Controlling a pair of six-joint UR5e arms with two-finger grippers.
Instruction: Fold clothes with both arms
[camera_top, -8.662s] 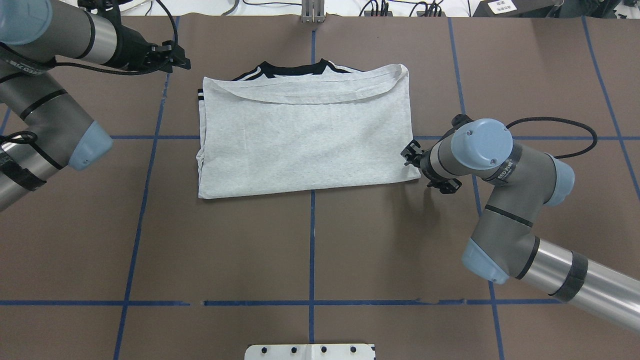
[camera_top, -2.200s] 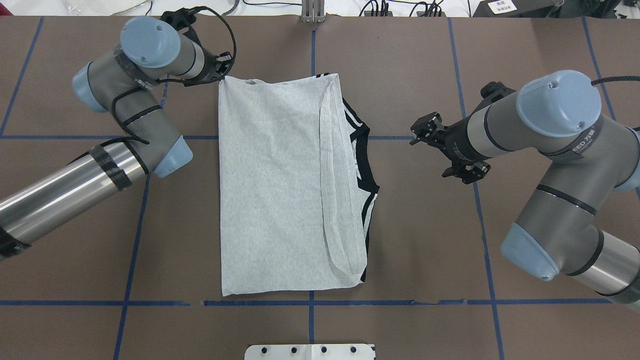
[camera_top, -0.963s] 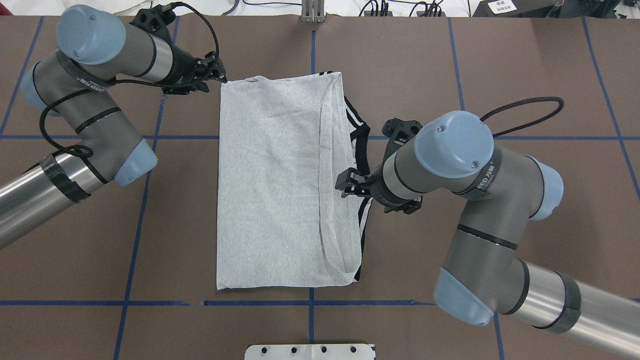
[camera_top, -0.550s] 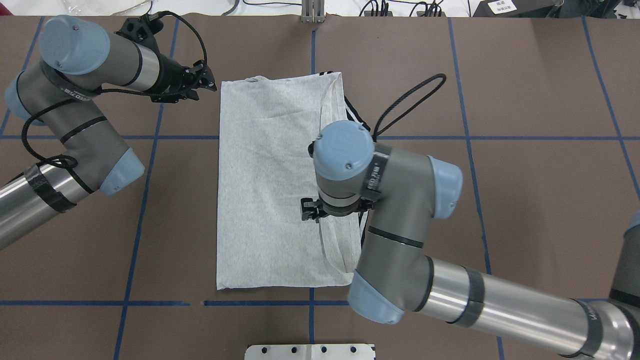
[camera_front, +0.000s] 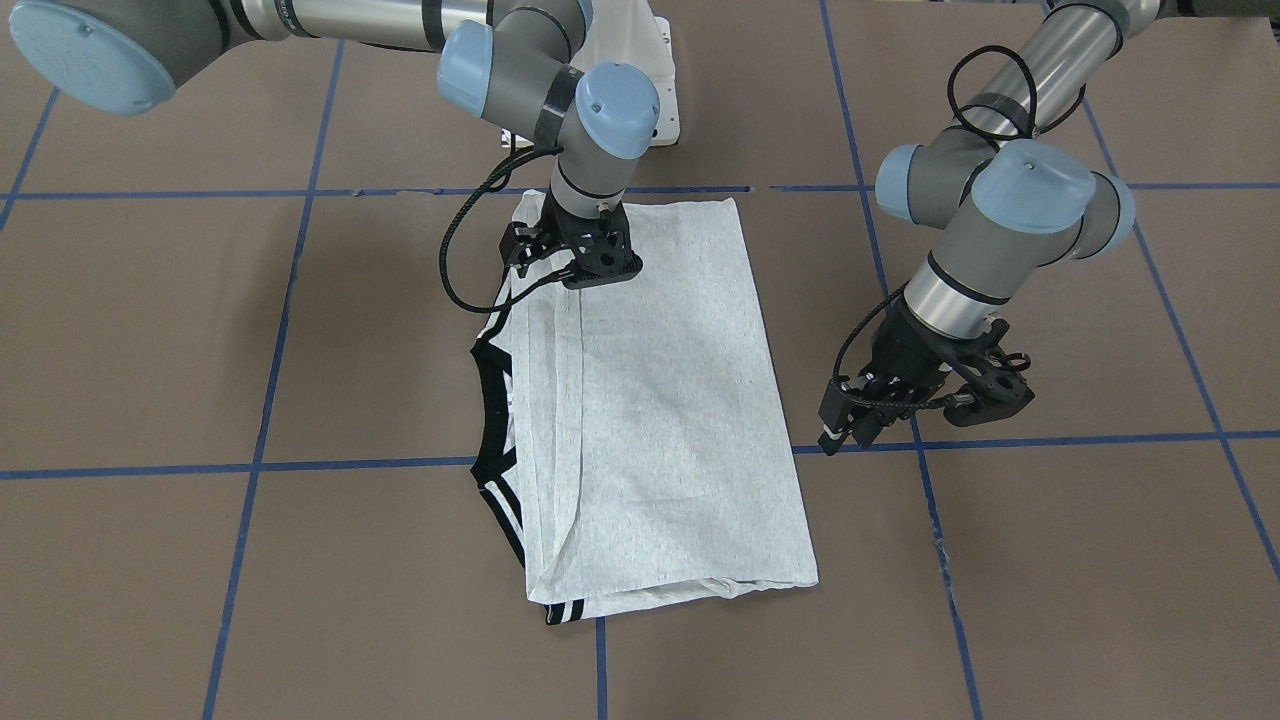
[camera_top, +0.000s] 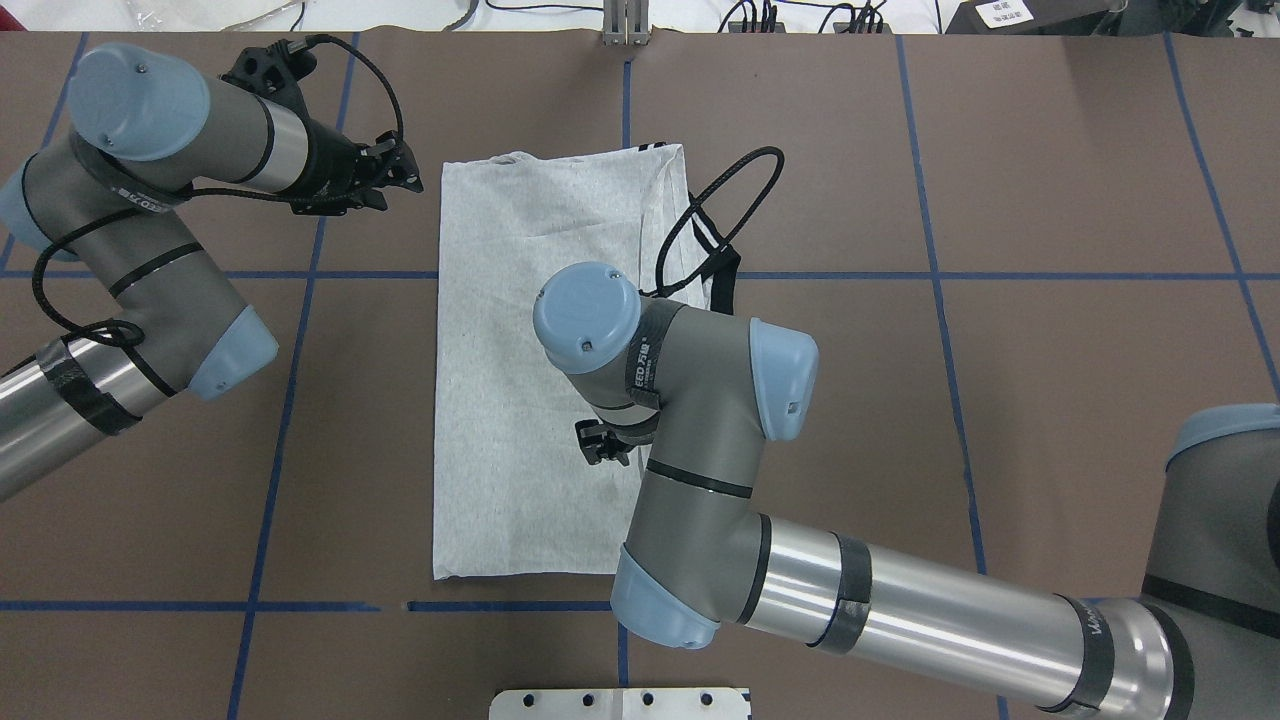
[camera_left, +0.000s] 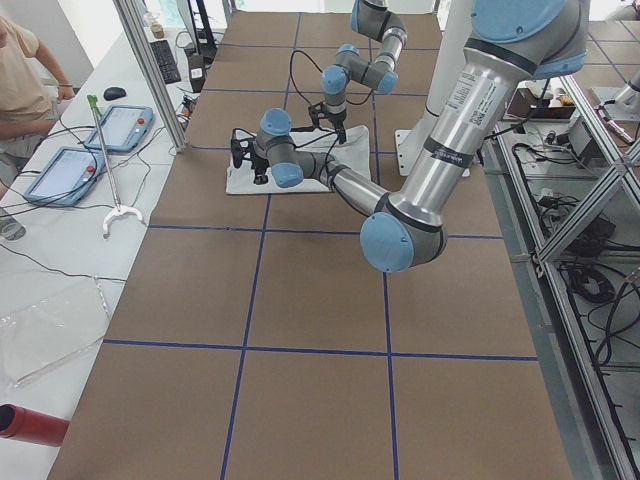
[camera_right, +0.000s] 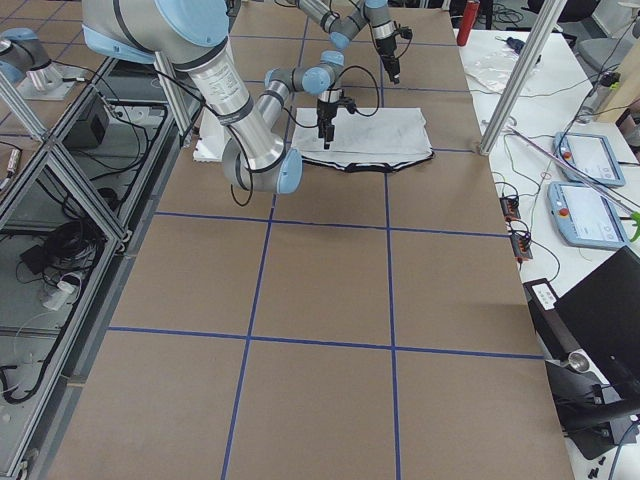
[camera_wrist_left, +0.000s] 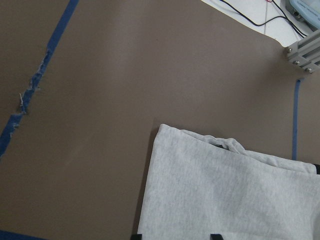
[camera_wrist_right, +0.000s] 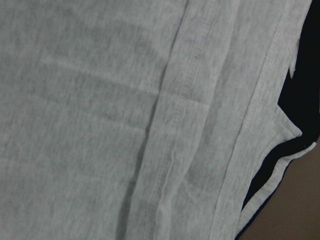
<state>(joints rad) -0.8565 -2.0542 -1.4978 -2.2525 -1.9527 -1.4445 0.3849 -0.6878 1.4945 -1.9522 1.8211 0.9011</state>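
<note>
The grey T-shirt (camera_top: 510, 330) lies folded in a long rectangle on the brown table, back side up, so the print is hidden. Its black collar (camera_top: 722, 270) and striped trim stick out along the right edge (camera_front: 490, 400). My right gripper (camera_front: 590, 272) is over the shirt by the folded hem strip; its jaws look apart. Its wrist view is filled with grey cloth and hem seams (camera_wrist_right: 100, 125). My left gripper (camera_top: 408, 178) is open and empty, just off the shirt's far left corner (camera_wrist_left: 165, 135); it also shows in the front view (camera_front: 845, 435).
Blue tape lines (camera_top: 300, 274) grid the brown table cover. The white pedestal base (camera_top: 620, 703) sits at the near edge. A metal post (camera_top: 626, 22) and cables stand at the far edge. An operators' bench with tablets (camera_left: 110, 115) runs alongside.
The shirt has been turned a quarter turn. My right arm swung in from the right over the shirt. My left gripper drew back left, off the far corner.
</note>
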